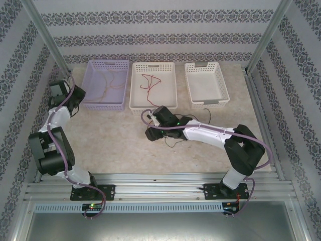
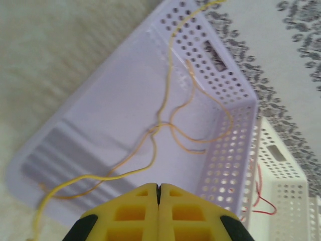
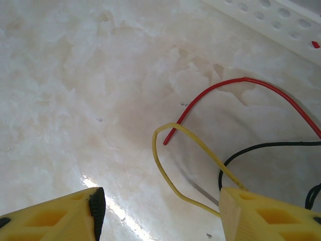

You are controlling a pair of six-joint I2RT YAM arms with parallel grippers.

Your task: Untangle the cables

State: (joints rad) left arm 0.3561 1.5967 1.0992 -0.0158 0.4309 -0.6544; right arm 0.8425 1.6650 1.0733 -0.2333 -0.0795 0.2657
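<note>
Cables (image 1: 173, 142): tangle at table (image 1: 115, 145) centre beneath right gripper (image 1: 152, 133); yellow-tan cable (image 1: 111, 83) in lilac basket (image 1: 90, 104), red cable (image 1: 146, 88) in middle white basket (image 1: 135, 104), probably sorted by colour.
Left wrist: left gripper (image 2: 158, 187) closed tight, no wire visibly pinched, facing lilac basket.
Right wrist: jaws wide apart, straddling yellow loop (image 3: 165, 150), placed for pick.

lavender basket (image 1: 103, 105) 1 | white baskets (image 1: 153, 106) 2 | arms (image 1: 52, 150) 2 | cables (image 3: 155, 150) 3 colours

Table (image 1: 115, 145) left of the cables (image 3: 246, 79) lies open; baskets (image 1: 152, 106) wall beyond.
</note>
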